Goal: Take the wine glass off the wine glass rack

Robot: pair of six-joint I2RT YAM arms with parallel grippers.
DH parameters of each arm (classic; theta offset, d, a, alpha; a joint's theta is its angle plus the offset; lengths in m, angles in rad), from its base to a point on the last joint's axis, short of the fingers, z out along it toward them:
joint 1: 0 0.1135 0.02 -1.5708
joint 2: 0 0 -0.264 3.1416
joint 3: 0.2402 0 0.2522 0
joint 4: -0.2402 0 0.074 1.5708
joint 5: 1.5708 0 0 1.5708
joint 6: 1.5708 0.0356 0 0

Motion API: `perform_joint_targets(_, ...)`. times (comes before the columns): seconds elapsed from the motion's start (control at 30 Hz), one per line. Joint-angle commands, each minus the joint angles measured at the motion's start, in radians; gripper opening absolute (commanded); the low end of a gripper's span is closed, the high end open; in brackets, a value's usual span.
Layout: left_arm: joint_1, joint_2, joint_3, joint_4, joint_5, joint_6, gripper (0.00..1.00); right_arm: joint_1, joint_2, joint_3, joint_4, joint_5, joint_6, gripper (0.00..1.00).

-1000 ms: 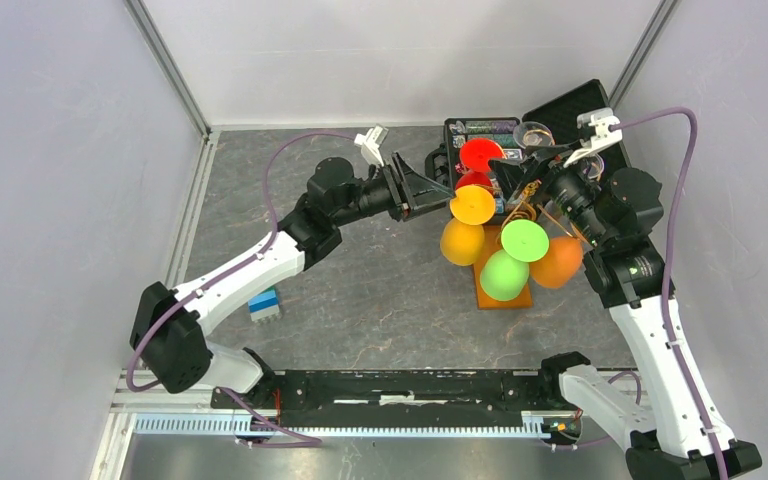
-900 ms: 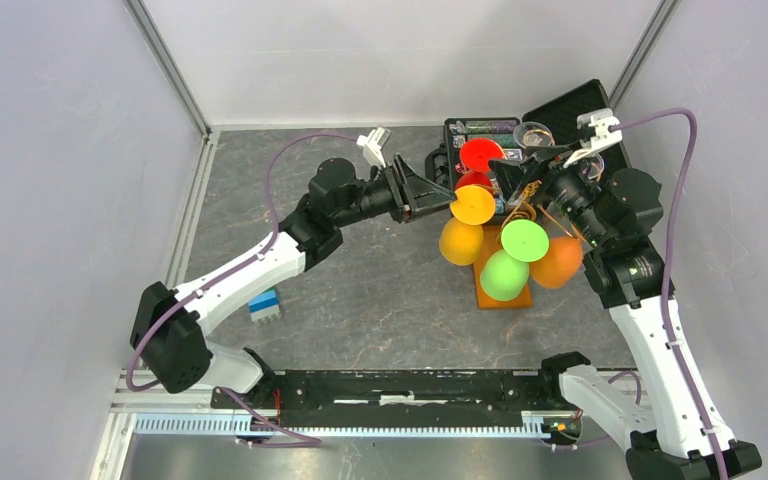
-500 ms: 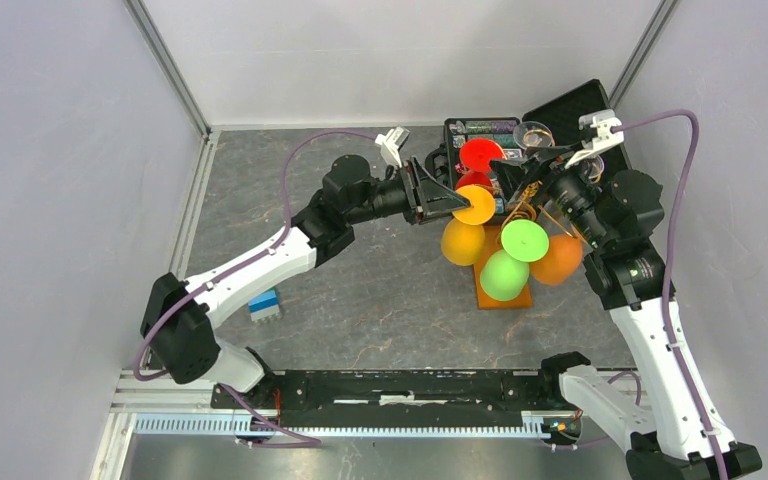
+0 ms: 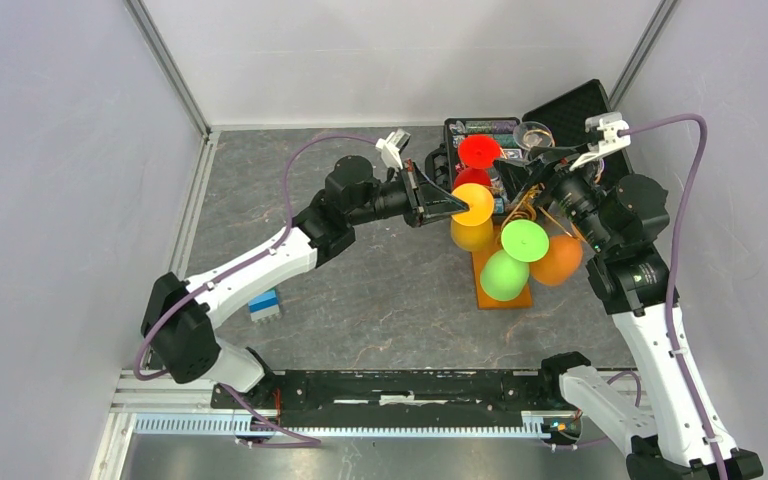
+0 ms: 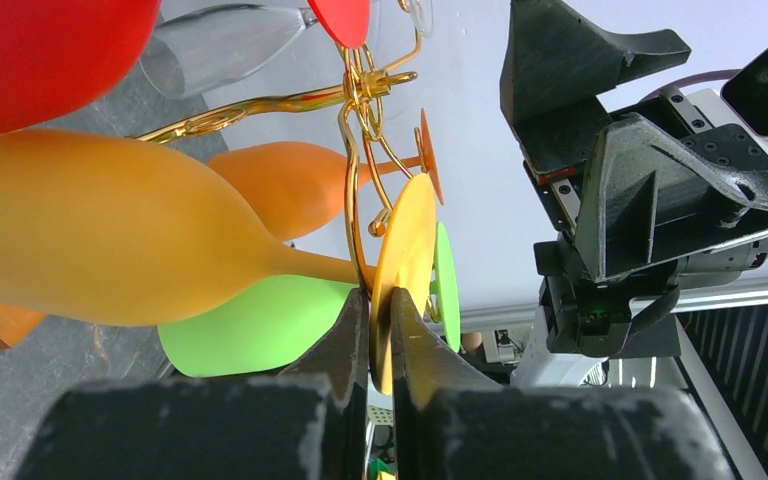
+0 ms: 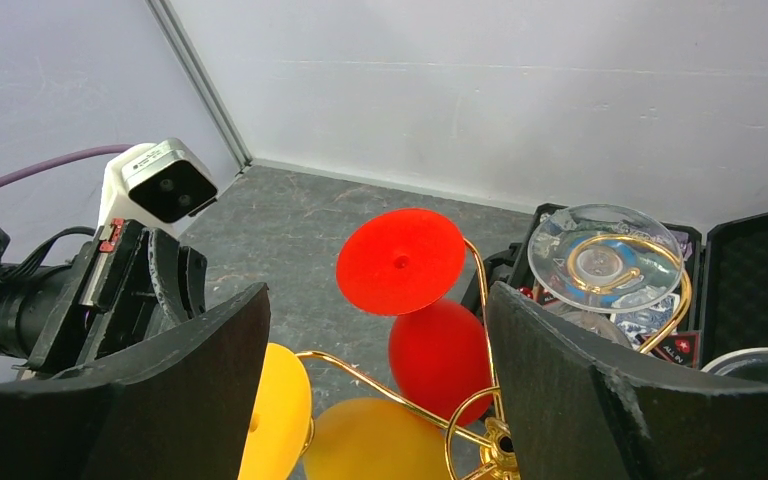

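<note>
Your left end effector (image 5: 380,312) pinches the foot rim of the yellow wine glass (image 5: 110,240), which hangs on the wine glass rack (image 5: 355,140) with a green glass (image 5: 250,335) just beside it. Your right end effector (image 6: 375,330) hangs spread above the rack. The table (image 4: 360,290) stretches out to the rack's left.

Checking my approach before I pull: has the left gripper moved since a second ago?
Yes. In the top view the left gripper has advanced rightward, toward the wine glass rack, and is now shut on the foot of the yellow wine glass.
</note>
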Motion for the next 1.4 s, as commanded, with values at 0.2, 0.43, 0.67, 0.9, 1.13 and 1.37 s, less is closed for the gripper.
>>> perform_joint_targets(0.2,-0.002,-0.099,0.011,-0.022,-0.073,0.018,0.02,-0.003,-0.016,-0.013,0.033,0.025,0.017,0.83)
perform_joint_targets(0.43,-0.002,-0.085,0.020,-0.035,-0.082,0.030,0.39,-0.002,-0.019,-0.017,0.034,0.029,0.017,0.84)
perform_joint_targets(0.67,-0.006,-0.082,0.027,-0.049,-0.086,0.037,0.36,-0.003,-0.027,-0.024,0.035,0.042,0.013,0.84)
perform_joint_targets(0.9,-0.009,-0.100,0.035,-0.079,-0.101,0.054,0.04,-0.002,-0.033,-0.036,0.034,0.053,0.012,0.84)
perform_joint_targets(1.13,-0.015,-0.131,0.047,-0.071,-0.127,0.055,0.02,-0.003,-0.038,-0.031,0.036,0.057,0.010,0.84)
perform_joint_targets(1.37,-0.015,-0.132,0.078,-0.053,-0.228,0.083,0.02,-0.003,-0.052,-0.033,0.036,0.068,0.010,0.84)
